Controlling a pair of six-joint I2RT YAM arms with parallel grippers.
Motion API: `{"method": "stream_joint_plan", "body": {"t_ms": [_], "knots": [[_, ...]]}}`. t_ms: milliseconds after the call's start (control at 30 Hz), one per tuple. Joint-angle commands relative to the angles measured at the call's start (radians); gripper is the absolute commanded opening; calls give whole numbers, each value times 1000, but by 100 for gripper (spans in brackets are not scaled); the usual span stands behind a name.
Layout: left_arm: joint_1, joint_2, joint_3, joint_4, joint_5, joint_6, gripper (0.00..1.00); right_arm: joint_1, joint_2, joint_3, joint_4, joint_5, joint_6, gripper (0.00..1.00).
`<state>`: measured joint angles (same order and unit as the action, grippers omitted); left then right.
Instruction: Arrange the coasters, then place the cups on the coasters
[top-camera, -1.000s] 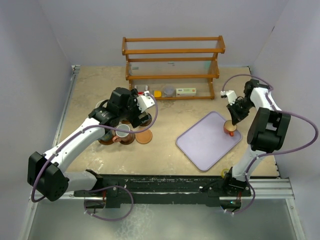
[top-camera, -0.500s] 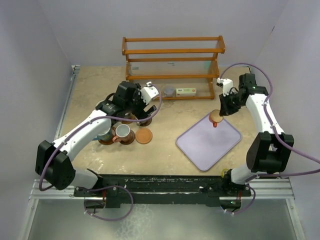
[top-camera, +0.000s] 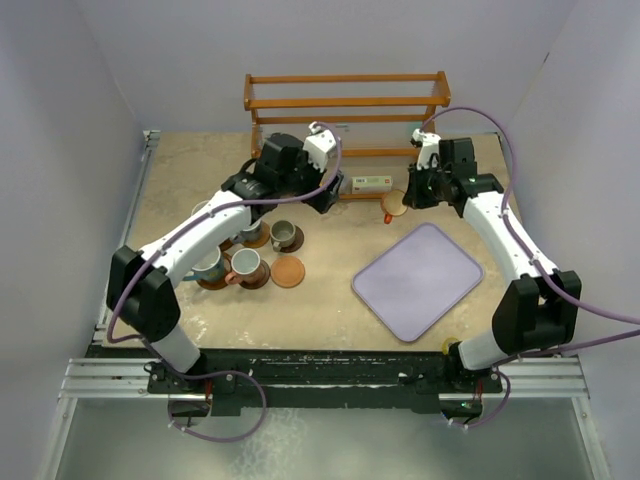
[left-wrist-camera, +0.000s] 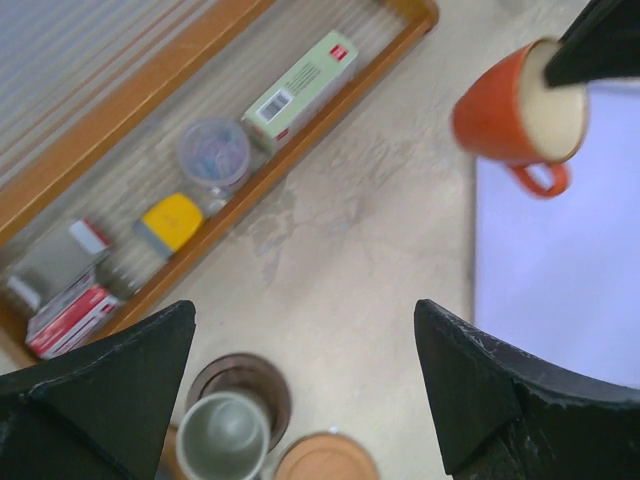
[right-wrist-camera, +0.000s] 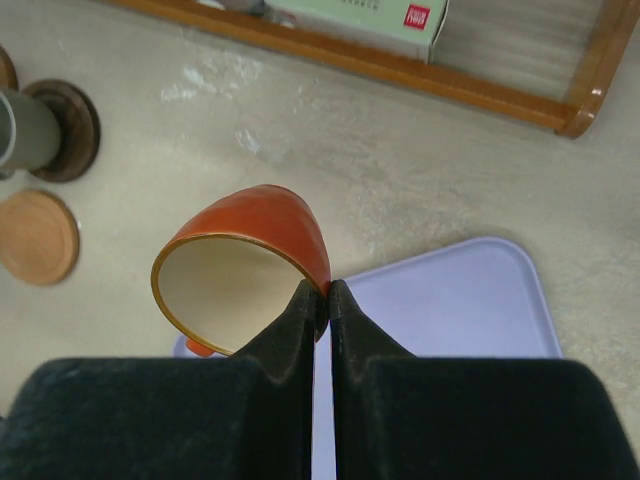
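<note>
My right gripper (right-wrist-camera: 320, 295) is shut on the rim of an orange cup (right-wrist-camera: 250, 260), which hangs tilted in the air between the rack and the tray (top-camera: 395, 205). My left gripper (left-wrist-camera: 305, 390) stands wide open with nothing between its fingers, above bare table near the orange cup (left-wrist-camera: 510, 100). A grey cup (left-wrist-camera: 222, 435) stands on a dark coaster (left-wrist-camera: 240, 385). Beside it lies a bare light orange-brown coaster (top-camera: 288, 270). A brownish cup (top-camera: 245, 265) and a light blue cup (top-camera: 210, 265) stand on coasters at the left. The left arm hides other cups.
A lavender tray (top-camera: 418, 280) lies bare at the right. A wooden rack (top-camera: 345, 130) at the back holds a green box (left-wrist-camera: 300, 90), a yellow item (left-wrist-camera: 170, 220) and other small things on its bottom shelf. Walls close in on both sides.
The right gripper lifted the orange cup off the tray and carried it back and left toward the rack. The left gripper rose from the cups and swung right toward the rack.
</note>
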<state>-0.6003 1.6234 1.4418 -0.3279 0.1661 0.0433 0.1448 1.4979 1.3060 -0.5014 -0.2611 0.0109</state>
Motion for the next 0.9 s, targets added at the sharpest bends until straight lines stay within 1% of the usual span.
{"method": "stream_joint_plan", "body": {"t_ms": [0,133,267,400,467,600,733,867], "knots": [[-39,56,124,56,16,-168,86,56,-31,5,163,133,149,0],[-63,107,188,47,-10,-271,86,119,-27,7,200,218,212,0],[-69,163,247,21,-19,-382,85,168,-16,13,217,265,265,0],[-76,213,299,-8,-46,-419,84,222,-15,23,225,342,295,0],[-78,227,312,-16,-63,-427,82,245,-14,33,222,376,305,0],[-82,247,325,-31,-72,-438,75,280,-3,60,199,419,315,0],[-83,266,340,-53,-88,-444,64,298,7,78,179,431,331,0],[-83,282,344,-61,-101,-447,55,308,19,95,163,429,337,0]]}}
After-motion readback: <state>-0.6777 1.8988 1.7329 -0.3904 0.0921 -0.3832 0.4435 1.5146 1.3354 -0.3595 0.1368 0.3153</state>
